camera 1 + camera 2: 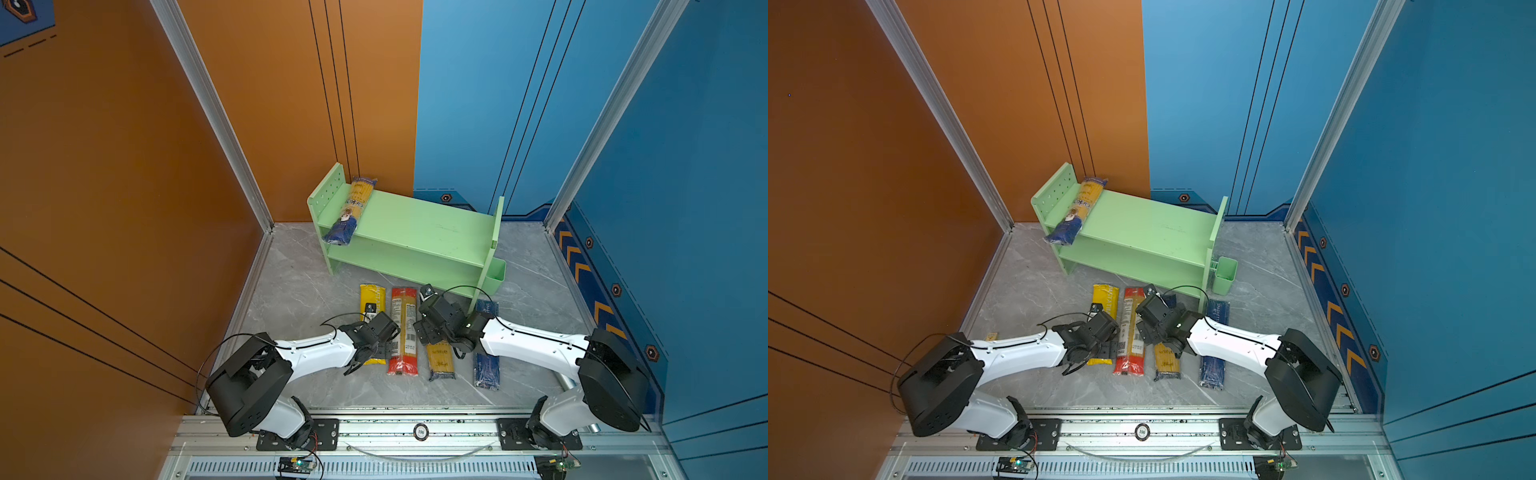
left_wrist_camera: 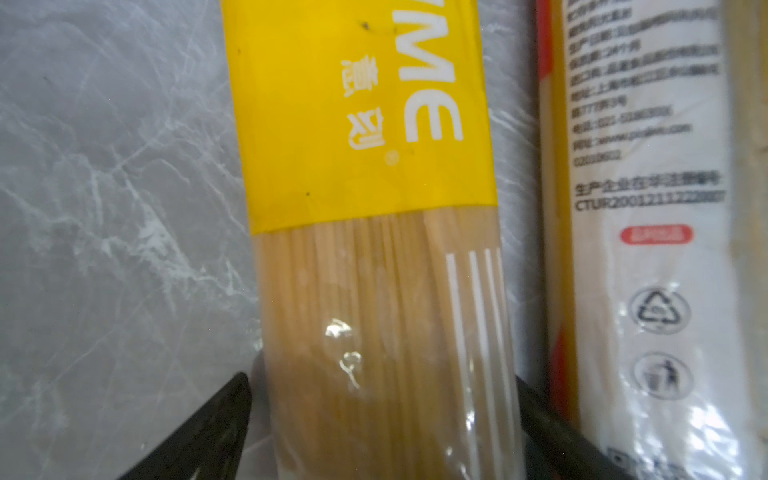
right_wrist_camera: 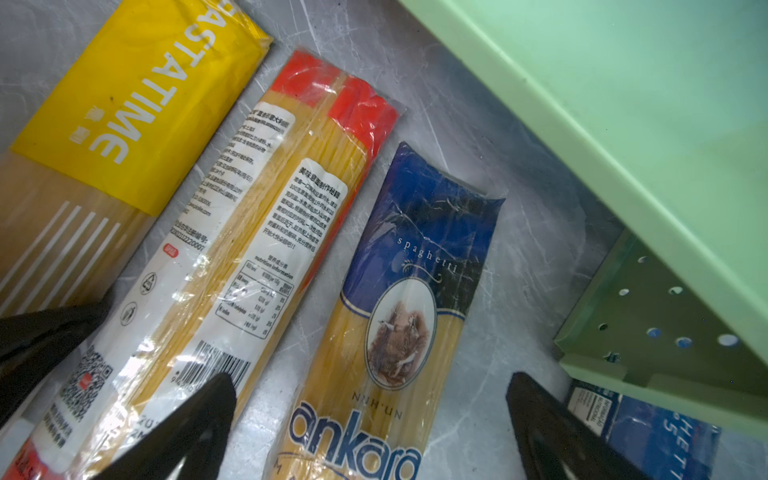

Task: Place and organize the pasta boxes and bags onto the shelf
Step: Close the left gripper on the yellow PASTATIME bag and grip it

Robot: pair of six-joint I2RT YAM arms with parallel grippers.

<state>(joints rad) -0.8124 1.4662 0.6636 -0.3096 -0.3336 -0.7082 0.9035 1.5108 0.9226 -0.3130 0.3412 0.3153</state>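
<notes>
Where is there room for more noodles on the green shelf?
On the shelf, the top board is bare from the shelved bag at its left end to the right side panel. The lower board looks bare. The floor left of the yellow bag is free. Crowded in front: the red-ended bag, yellow-and-blue bag and blue box beside it.

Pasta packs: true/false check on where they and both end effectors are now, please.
1. One yellow-and-blue bag lies on the shelf's top tier. True.
2. The blue box stands on the shelf. False: it lies on the table by the shelf's end.
3. The left end effector straddles the yellow bag. True.
4. The right end effector is shut on the red-ended bag. False: it is open, the Ankara bag between its jaws.
5. Three packs lie on the table. False: four.
</notes>
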